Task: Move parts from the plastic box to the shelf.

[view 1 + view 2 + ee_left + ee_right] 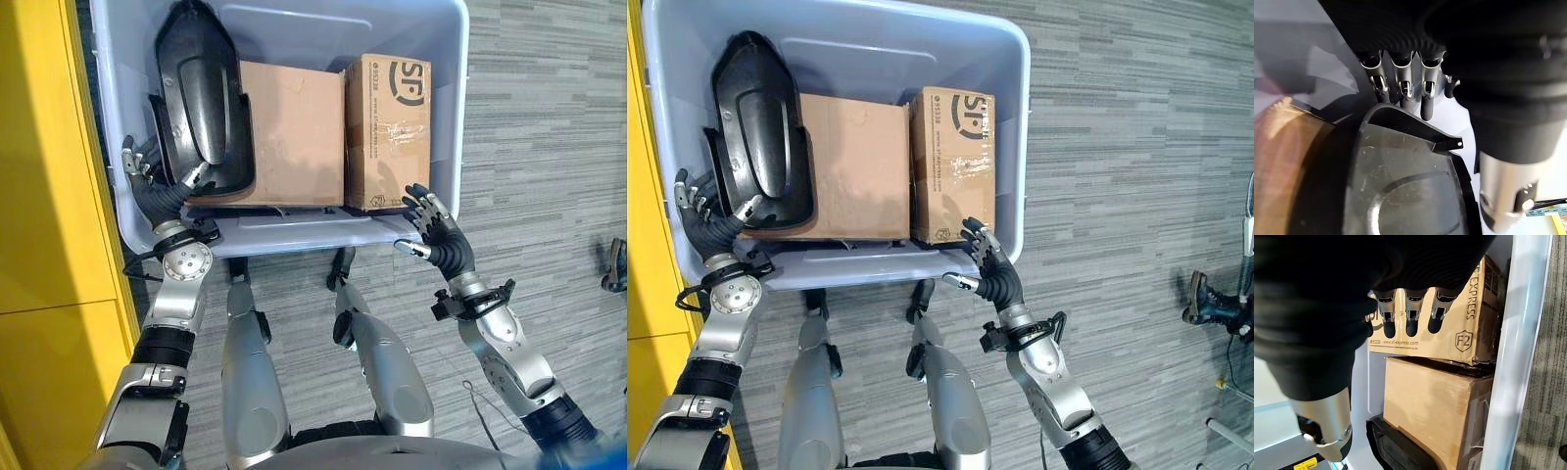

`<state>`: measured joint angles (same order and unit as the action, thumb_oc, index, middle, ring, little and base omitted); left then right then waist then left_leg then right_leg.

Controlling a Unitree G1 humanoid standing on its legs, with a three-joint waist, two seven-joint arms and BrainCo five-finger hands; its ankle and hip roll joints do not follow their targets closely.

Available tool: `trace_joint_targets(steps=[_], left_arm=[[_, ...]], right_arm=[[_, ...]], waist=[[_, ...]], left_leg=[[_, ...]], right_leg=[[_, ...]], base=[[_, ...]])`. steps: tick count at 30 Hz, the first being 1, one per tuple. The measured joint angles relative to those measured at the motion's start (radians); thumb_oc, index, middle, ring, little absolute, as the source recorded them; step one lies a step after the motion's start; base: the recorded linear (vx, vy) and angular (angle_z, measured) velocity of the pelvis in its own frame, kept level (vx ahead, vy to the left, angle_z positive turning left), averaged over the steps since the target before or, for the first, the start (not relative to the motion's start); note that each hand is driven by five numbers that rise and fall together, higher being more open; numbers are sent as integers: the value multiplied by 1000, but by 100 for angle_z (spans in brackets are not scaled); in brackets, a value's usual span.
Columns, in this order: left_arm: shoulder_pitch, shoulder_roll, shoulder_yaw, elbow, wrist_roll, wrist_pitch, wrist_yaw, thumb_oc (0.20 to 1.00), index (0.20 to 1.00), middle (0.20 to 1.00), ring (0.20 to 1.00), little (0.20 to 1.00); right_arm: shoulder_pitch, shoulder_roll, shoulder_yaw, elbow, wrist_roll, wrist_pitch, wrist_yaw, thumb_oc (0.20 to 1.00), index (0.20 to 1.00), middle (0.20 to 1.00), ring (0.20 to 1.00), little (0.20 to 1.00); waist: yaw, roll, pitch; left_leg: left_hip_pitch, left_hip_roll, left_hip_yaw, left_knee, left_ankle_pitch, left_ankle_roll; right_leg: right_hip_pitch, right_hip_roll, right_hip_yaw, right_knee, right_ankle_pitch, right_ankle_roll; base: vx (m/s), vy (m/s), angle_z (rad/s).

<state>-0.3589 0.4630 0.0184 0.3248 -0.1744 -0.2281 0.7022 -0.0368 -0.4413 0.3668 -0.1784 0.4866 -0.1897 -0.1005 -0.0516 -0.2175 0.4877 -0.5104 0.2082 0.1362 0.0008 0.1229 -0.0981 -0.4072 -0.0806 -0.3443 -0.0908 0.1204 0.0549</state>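
Left eye view: a pale plastic box (446, 117) is being seen on the grey floor (549, 147), beside a yellow cabinet (49, 196); a black moulded part (196, 93) is lying inside it on a large cardboard box (294, 132), with a narrower cardboard box (387, 132) alongside; the left hand (147, 186) is being pressed to the part's lower edge with fingers nearly straight; the right hand (431, 225) is being held spread open at the box's near rim, gripping nothing
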Motion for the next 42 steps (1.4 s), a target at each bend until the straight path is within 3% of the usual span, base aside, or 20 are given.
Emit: trace_joint_targets(steps=[23, 24, 25, 37, 42], left_arm=[[-218, 139, -115, 308, -34, 67, -38, 1000, 1000, 1000, 1000, 1000], [-222, 148, -117, 309, -35, 68, -47, 686, 686, 686, 686, 686], [-224, 150, -118, 309, -41, 68, -51, 200, 200, 200, 200, 200], [-194, 152, -89, 273, -89, 59, -71, 200, 200, 200, 200, 200], [-100, 135, -53, 176, -90, 66, -82, 200, 200, 200, 200, 200]], right_arm=[[-2, -10, 15, -6, 0, -5, 7, 1000, 1000, 1000, 1000, 1000], [-2, -10, 16, -7, 0, -5, 9, 1000, 1000, 1000, 1000, 1000], [-2, -10, 17, -9, 0, -5, 9, 1000, 1000, 1000, 1000, 1000], [-2, -10, 16, -36, 0, -2, 18, 1000, 1000, 1000, 1000, 1000], [-2, -10, 12, -36, 0, 0, 18, 1000, 1000, 1000, 1000, 1000]], waist=[[-44, -3, -2], [-45, -3, -2], [-44, -3, -2], [-42, -3, -2], [-40, -3, -2]], left_leg=[[-46, 12, -2, 18, 6, -7], [-50, 12, -2, 19, 6, -7], [-52, 12, -2, 19, 7, -7], [-48, 11, -3, 21, 11, -5], [-16, 9, 1, 18, 11, -5]], right_leg=[[-41, 13, 3, 0, 12, -16], [-44, 13, 4, 0, 12, -17], [-47, 13, 5, 0, 14, -17], [-42, 11, 5, 0, 20, -16], [-14, 10, 10, 0, 20, -16]], base=[[0, 0, 0], [0, 0, 0], [0, 0, 0], [0, 0, 0], [0, 0, 0]])
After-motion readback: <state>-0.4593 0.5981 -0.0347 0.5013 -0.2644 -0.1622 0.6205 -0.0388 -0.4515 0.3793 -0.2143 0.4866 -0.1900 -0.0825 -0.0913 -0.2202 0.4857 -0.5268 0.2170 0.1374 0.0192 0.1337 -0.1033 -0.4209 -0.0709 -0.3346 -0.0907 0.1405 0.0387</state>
